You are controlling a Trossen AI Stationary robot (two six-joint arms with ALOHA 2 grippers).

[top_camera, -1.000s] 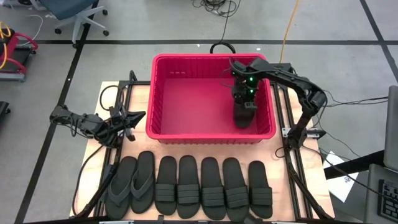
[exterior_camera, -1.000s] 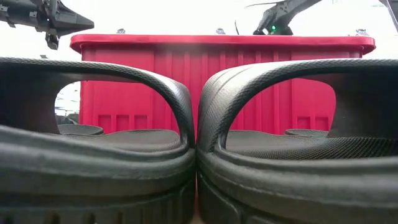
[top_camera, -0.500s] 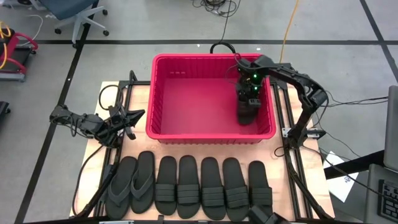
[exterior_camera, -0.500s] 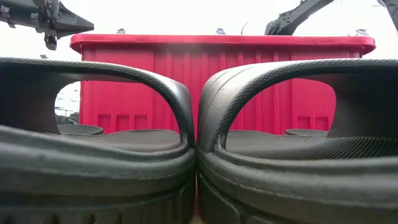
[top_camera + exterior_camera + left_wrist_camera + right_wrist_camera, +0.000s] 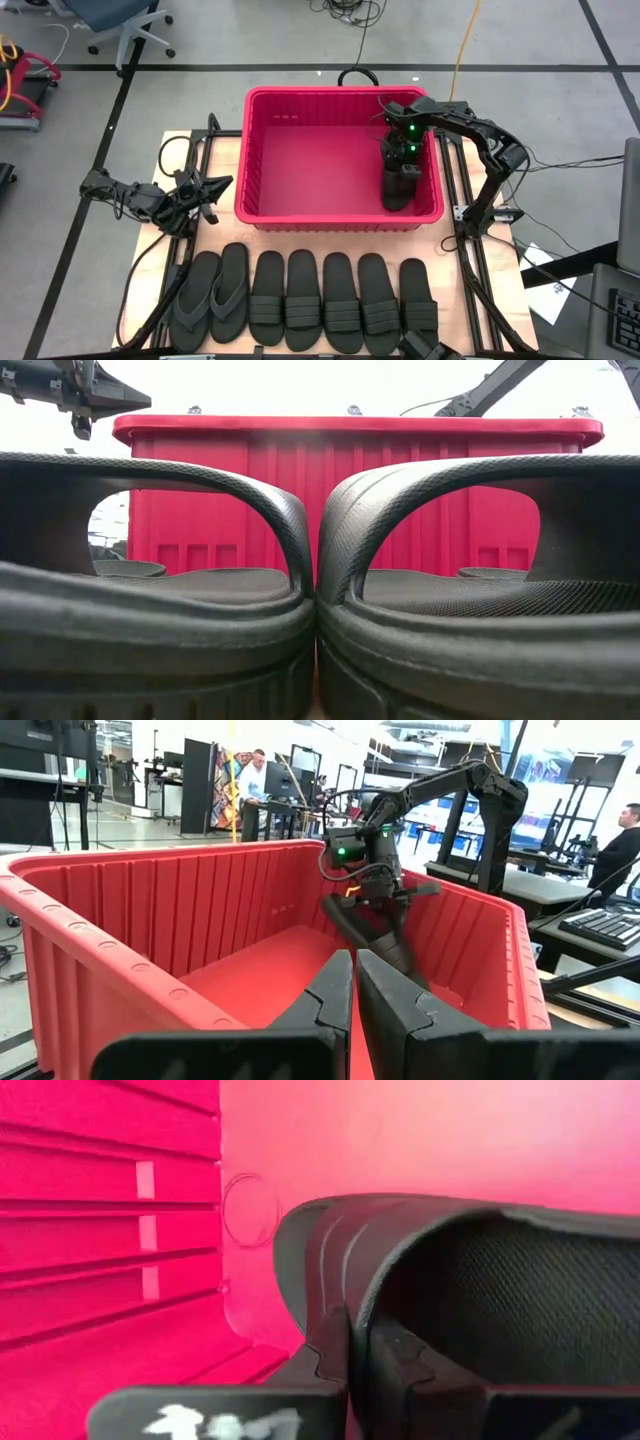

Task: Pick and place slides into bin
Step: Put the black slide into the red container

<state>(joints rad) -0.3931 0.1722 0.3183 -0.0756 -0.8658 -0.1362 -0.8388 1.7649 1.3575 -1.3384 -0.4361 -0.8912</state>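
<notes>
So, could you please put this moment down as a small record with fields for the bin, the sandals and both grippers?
bin: large red ribbed plastic bin at the table's far side
held sandal: one matte black rubber slide inside the bin, near its right wall
row: seven black sandals side by side in front of the bin, the two leftmost flip-flops
right gripper: down in the bin, jaws shut on the slide
left gripper: left of the bin, jaws shut, empty

Low cam's basically blocked by two black rubber band-strap sandals (image 5: 160, 590), cropped at the edges; the big red ribbed plastic bin (image 5: 360, 480) hides its inside.
</notes>
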